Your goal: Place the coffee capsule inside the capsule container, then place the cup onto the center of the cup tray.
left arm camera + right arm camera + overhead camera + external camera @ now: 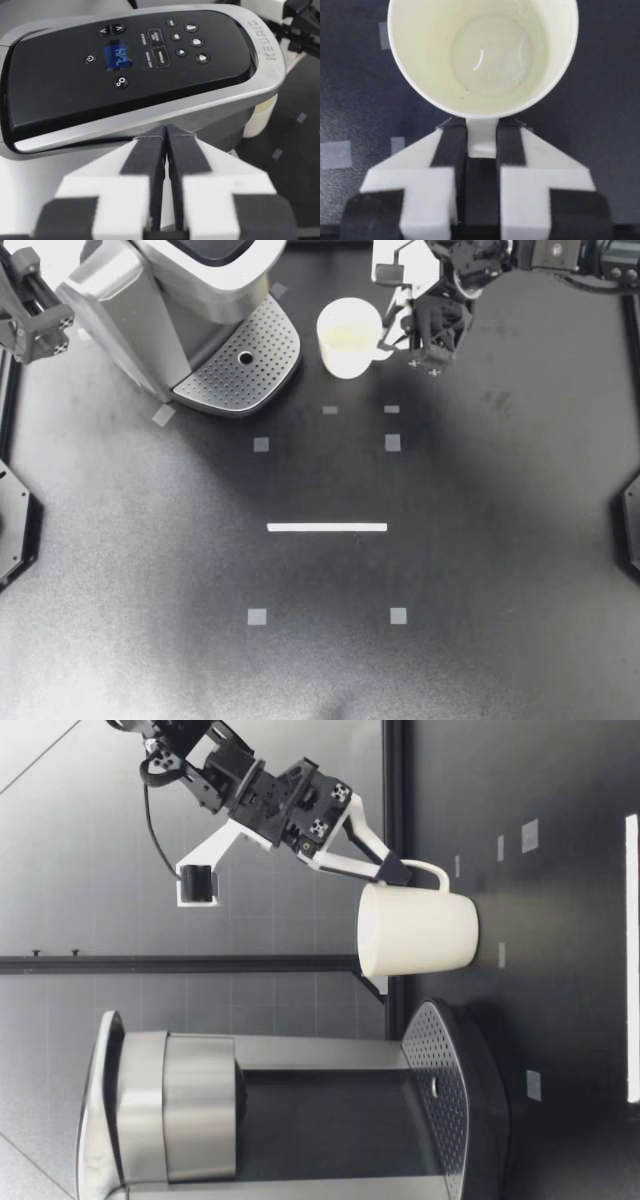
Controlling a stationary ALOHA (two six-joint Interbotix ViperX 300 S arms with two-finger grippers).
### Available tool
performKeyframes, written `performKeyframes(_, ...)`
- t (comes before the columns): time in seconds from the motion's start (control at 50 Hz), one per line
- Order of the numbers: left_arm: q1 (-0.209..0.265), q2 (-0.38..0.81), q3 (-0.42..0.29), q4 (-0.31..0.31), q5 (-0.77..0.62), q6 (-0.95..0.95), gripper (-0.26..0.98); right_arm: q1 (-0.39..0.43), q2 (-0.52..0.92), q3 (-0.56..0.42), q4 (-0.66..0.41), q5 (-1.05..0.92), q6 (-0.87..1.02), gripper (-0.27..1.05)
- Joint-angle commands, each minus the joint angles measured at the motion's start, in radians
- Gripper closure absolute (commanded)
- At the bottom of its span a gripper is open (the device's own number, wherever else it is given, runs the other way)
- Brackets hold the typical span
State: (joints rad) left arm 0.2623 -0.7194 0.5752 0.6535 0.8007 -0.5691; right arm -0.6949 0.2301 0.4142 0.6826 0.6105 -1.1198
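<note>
A white cup (347,336) stands upright on the black table, beside the coffee machine (185,300), its handle turned toward my right gripper (390,335). That gripper is shut on the cup's handle (481,131), one finger on each side; the cup (482,50) holds a little pale liquid. In the low view my right gripper (396,871) holds the handle near the rim of the cup (420,930). The perforated cup tray (245,365) is bare. My left gripper (40,320) hovers at the machine's far side, shut on nothing (166,132). No capsule shows.
The machine's black button panel (130,60) lies just ahead of my left gripper. A white strip (327,527) and small grey tape squares (261,444) mark the table's middle. The machine's silver head (180,1105) overhangs the tray (450,1090).
</note>
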Motion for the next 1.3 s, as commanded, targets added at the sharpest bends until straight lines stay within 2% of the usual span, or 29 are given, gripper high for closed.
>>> performKeyframes(0.0, -0.002, -0.003, -0.011, 0.005, -0.008, -0.003, 0.62, 0.026, -0.044, -0.025, 0.005, -0.003, 0.005, 0.77)
performKeyframes(0.28, -0.002, -0.008, -0.003, 0.005, -0.011, -0.005, 0.62, 0.078, -0.112, -0.051, 0.005, -0.008, 0.041, 0.77)
performKeyframes(0.5, -0.002, -0.015, 0.000, 0.005, -0.018, -0.005, 0.62, 0.110, -0.106, -0.087, 0.005, -0.008, 0.054, 0.77)
performKeyframes(1.28, -0.002, -0.025, 0.005, 0.003, -0.018, -0.005, 0.62, 0.167, 0.075, -0.321, 0.005, 0.002, 0.058, 0.77)
